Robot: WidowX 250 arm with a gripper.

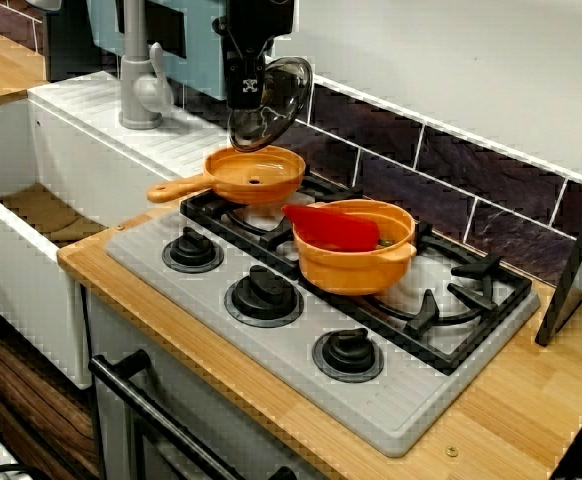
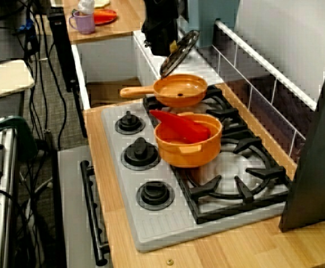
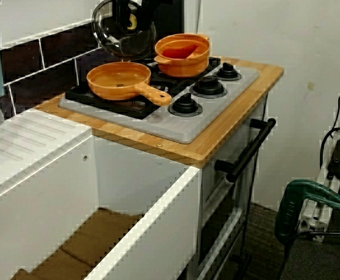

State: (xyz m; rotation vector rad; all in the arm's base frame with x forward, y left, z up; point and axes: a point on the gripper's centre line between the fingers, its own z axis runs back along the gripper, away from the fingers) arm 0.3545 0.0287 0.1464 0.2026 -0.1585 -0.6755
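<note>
Glass lid (image 1: 276, 105), tilted in the air just above the orange frying pan (image 1: 256, 172), my gripper (image 1: 246, 92) with jaws clenched on it, orange pot (image 1: 356, 265) holding a red utensil (image 1: 331, 228) just beside, grey hob (image 1: 271, 365) beneath both, wooden counter (image 1: 511, 410).

Soft, even indoor light reaches me in all three views, bright enough to read colours. Shadows under the orange pot (image 1: 354, 262) are faint. The glass lid (image 1: 283, 95) shows pale glints. Outlines look jagged and blocky everywhere, and the black hand (image 1: 246, 98) is a detailless mass.
</note>
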